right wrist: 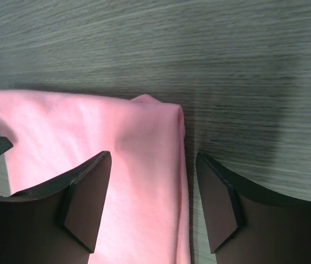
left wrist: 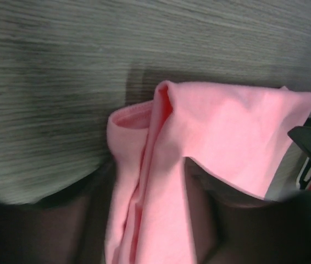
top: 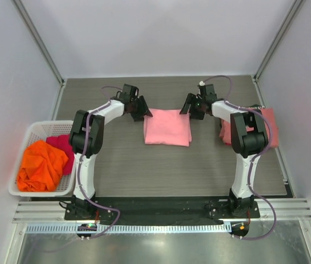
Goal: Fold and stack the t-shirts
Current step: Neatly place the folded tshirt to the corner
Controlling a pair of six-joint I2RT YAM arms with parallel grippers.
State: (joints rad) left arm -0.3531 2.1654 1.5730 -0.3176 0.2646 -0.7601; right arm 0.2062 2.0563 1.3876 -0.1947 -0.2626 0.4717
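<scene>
Near the left edge, a white basket [top: 34, 129] holds a crumpled orange shirt [top: 41, 165] with a magenta shirt [top: 62, 144] behind it. A folded pink shirt [top: 167, 127] lies mid-table, and a salmon-red shirt [top: 268, 124] lies at the right edge. The left gripper [top: 140, 113] is closing on the pink shirt's far left corner. The right gripper [right wrist: 154, 158] is spread wide over its far right corner.
</scene>
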